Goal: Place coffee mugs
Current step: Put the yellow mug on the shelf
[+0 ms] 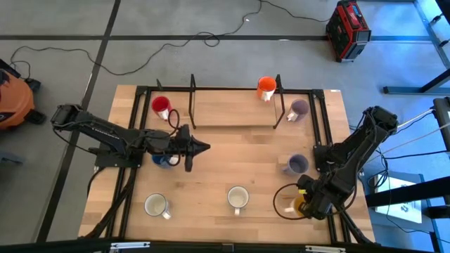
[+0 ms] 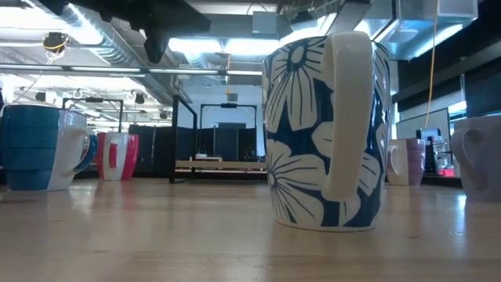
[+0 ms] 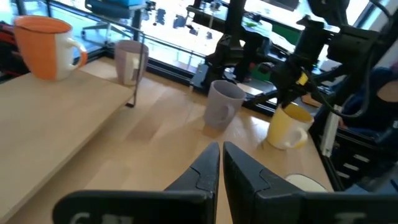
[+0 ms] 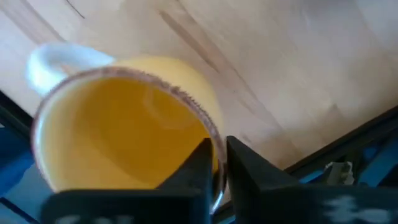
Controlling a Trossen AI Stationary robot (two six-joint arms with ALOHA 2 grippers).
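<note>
My right gripper (image 4: 214,158) has its two fingers pinched together over the rim of the yellow-orange mug (image 4: 124,124), one inside and one outside, at the near right corner of the wooden table (image 1: 232,151); I judge this mug gripped but not yet carried anywhere. My left gripper (image 3: 221,162) is closed on nothing, hanging over the middle of the table. Near the front edge stand two mugs, white inside (image 1: 156,206) (image 1: 238,198), seemingly still waiting. Farther in, the blue mug (image 1: 166,161) sits partly under my left arm, and a purple mug (image 1: 297,164) stands to the right. At the far side, around the black metal rack (image 1: 232,126), are the red mug (image 1: 162,107), the orange mug (image 1: 266,87) and a second purple mug (image 1: 299,109). Beyond the table lie grey floor, loose cables and a red case (image 1: 348,28).
</note>
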